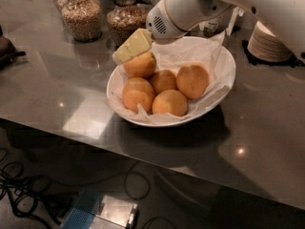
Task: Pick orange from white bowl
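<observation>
The white bowl (220, 56), lined with crinkled white paper, stands on the grey counter and holds five oranges. One orange (139, 65) sits at the bowl's back left by the rim. My gripper (133, 46), pale yellow at its tip on a white arm, hangs just above this orange and touches or nearly touches its top. The other oranges lie lower in the bowl, among them one at the front left (138, 93), one at the front (169, 102) and one at the right (192, 80).
Glass jars of grain (82, 17) and nuts (125, 22) stand behind the bowl. A stack of small white dishes (269, 42) is at the back right. The counter's front edge runs just below the bowl, with cables on the floor.
</observation>
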Motion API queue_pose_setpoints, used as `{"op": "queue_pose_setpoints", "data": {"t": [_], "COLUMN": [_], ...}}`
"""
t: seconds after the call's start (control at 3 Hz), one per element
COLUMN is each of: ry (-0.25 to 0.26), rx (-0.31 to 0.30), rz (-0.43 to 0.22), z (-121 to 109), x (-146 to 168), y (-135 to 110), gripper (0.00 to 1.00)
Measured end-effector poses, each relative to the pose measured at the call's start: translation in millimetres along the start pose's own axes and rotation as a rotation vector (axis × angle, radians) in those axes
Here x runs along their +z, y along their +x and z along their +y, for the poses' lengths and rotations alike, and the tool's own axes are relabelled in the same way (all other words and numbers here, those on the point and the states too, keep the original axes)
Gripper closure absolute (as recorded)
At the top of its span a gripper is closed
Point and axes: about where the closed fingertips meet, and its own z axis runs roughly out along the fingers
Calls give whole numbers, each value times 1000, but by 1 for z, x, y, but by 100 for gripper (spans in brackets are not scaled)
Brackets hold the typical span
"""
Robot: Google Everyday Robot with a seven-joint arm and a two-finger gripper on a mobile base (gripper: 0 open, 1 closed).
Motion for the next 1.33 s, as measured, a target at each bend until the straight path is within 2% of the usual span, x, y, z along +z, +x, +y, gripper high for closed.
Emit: {"op": "queue_pose_setpoints", "data": {"t": [0.33,0.67,1.33], "ry": [36,74,134], "rx": [-30,-17,56], "rz": [2,44,135], "z": [-2,-13,-33], "x": [1,12,27], "y": [-10,2,35], "gripper": [12,11,13]}}
